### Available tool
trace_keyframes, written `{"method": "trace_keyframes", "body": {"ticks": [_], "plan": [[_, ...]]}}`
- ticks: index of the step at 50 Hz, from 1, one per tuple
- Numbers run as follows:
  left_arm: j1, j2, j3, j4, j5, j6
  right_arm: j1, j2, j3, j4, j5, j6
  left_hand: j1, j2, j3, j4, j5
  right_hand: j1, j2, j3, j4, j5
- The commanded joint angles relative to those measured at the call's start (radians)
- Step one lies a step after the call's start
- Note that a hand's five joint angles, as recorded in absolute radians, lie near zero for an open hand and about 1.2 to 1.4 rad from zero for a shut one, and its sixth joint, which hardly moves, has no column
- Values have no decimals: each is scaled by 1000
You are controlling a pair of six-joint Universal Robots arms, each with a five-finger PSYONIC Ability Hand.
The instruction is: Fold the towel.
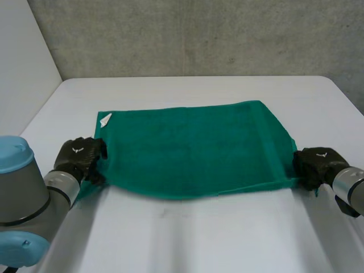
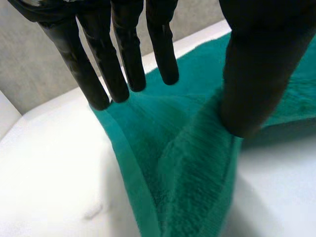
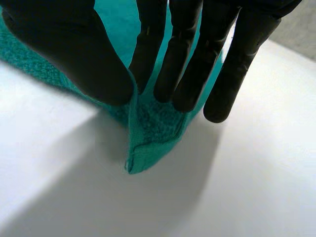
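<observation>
A green towel point(image 1: 193, 148) lay spread on the white table point(image 1: 187, 239), its far edge flat on the surface and a small white label point(image 1: 106, 119) at its far left corner. The near edge was raised off the table and sagged a little between the two hands, with a shadow under it. The left hand point(image 1: 81, 156) was at the towel's near left corner and the right hand point(image 1: 317, 164) at its near right corner, well apart, with the whole width of the cloth between them. In the left wrist view the fingers point(image 2: 123, 64) were nearly straight on one side of the cloth, and the thumb point(image 2: 252, 84) pressed on a raised fold on the other side, so the towel was pinched and hung down from the hand toward the table. In the right wrist view the thumb point(image 3: 74, 54) and the straight fingers point(image 3: 197, 64) closed on the cloth from both sides, and the tip of the corner point(image 3: 148, 148) stuck out just below them, above the table. A grey wall point(image 1: 187, 34) stood behind the table.
</observation>
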Motion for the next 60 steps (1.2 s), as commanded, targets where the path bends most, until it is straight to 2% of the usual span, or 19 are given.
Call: {"method": "trace_keyframes", "body": {"ticks": [1,15,19,20,21,28,33,39,44,48,53,55,58,59,60], "plan": [[2,-43,5,-7,-1,3,-4,-94,18,-32,4,-2,35,22,18,25,27,413,216,216,205,238],[24,-36,-23,-41,-9,10,-53,-98,15,-53,4,-4,50,36,33,39,42,413,216,216,205,238],[25,-36,-26,-41,-12,10,-53,-98,15,-53,7,-5,185,172,168,174,177,413,216,216,205,238],[30,-35,-29,-41,-12,10,-53,-98,15,-53,7,-5,577,564,560,567,569,413,216,216,205,238],[31,-33,-29,-41,-12,10,-51,-98,17,-53,7,-7,721,707,703,710,712,413,216,216,205,238],[36,34,-49,-79,-11,23,-48,-129,20,-20,1,-45,766,752,749,755,758,413,216,216,205,238],[43,204,-81,-205,-11,106,-48,-225,21,103,2,-210,766,752,749,755,758,413,216,216,205,238],[76,443,-117,-392,-4,261,-53,-357,24,353,16,-520,766,752,749,755,758,413,216,216,205,238],[90,539,-132,-469,0,372,-56,-433,43,500,34,-680,766,752,749,755,758,413,216,216,205,238],[82,536,-152,-472,0,392,-62,-459,55,537,42,-725,766,752,749,755,758,413,216,216,205,238],[88,485,-167,-451,8,390,-50,-430,75,469,42,-702,766,752,749,755,758,413,216,216,205,238],[87,360,-158,-388,25,390,-33,-359,72,398,50,-674,766,752,749,755,758,413,216,216,205,238],[83,298,-143,-352,25,392,-13,-301,60,353,63,-659,766,752,749,755,758,413,216,216,205,238],[77,196,-80,-313,16,396,11,-245,35,323,85,-648,766,752,749,755,758,413,216,216,205,238],[77,163,-54,-305,14,396,37,-192,2,306,118,-642,766,752,749,755,758,413,216,216,205,238]]}}
